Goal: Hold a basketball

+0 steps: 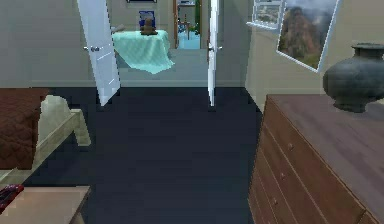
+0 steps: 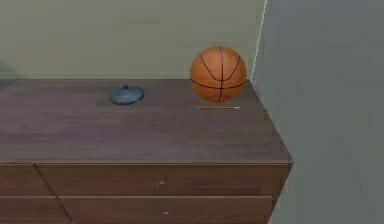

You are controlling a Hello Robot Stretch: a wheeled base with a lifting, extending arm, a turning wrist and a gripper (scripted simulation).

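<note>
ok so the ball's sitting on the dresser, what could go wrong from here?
1. The basketball rests near the right end of the dresser. It is round, so a nudge might roll it off that end.
2. A small grey-blue object lies just left of the ball. A reach from that side could knock it.
3. In the forward view a dark vase stands on a dresser top close by. Repositioning the base may risk bumping it.

Matt orange basketball (image 2: 218, 73) with black seams on a smooth dark wood dresser (image 2: 130, 125).
</note>
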